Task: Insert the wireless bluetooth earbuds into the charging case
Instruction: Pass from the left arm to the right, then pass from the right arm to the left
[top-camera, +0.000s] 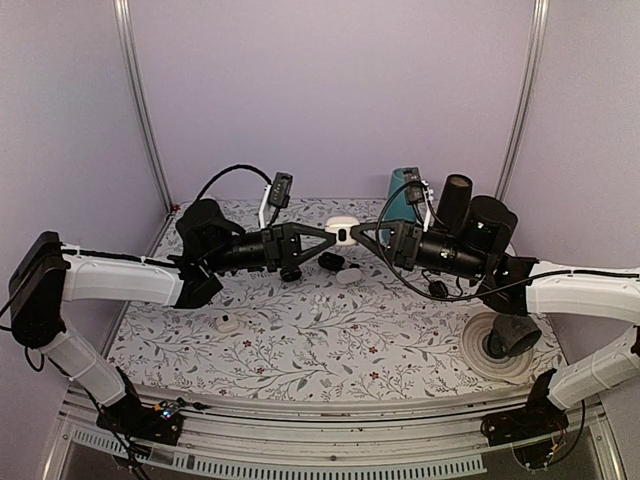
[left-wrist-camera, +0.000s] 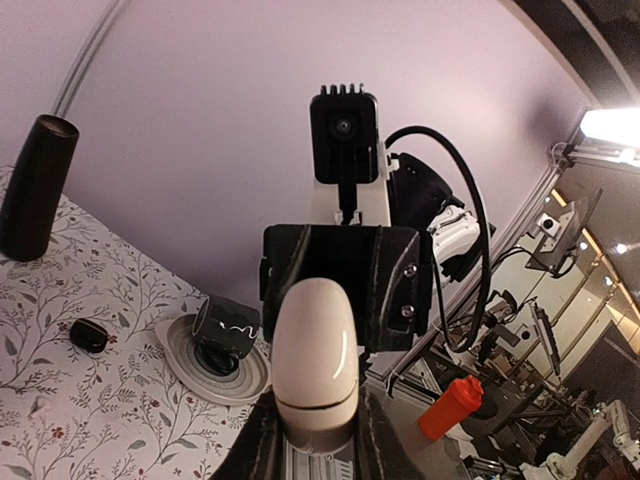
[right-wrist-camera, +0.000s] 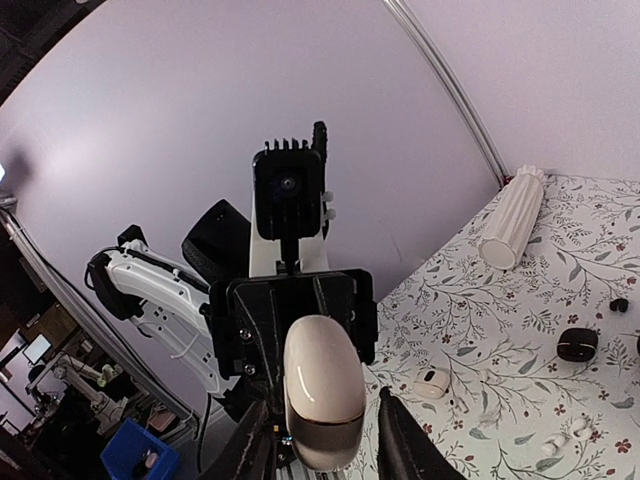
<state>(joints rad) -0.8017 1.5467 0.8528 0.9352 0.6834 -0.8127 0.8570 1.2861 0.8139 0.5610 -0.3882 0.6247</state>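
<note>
The case (top-camera: 341, 232) is up off the desk (top-camera: 300, 340), hanging in the air right between the two arms. The left end effector (left-wrist-camera: 318, 425) has it pinched narrow at one end, fingers hugging both sides: that's the holding hand. The right end effector (right-wrist-camera: 325, 425) faces it from the other side, fingers flanking the shell with a sliver of gap showing. Whether it actually grips, I cannot tell.

The lid looks down. A seam line crosses the case and nothing gapes, so the job in hand, I'd say, is getting that lid open. The buds (right-wrist-camera: 549, 446) are two tiny white specks low in the right wrist view, as best I can make out. They lie loose on the desk, well apart from the case.

To do this well, the left should clamp the body firmly and not roll. The right should take only the lid end, shallow, and swing it about the hinge rather than pull straight away. That shell is glossy, so a hard squeeze could squirt it out. Best to open it with the wells facing up, low over the desk.
</note>
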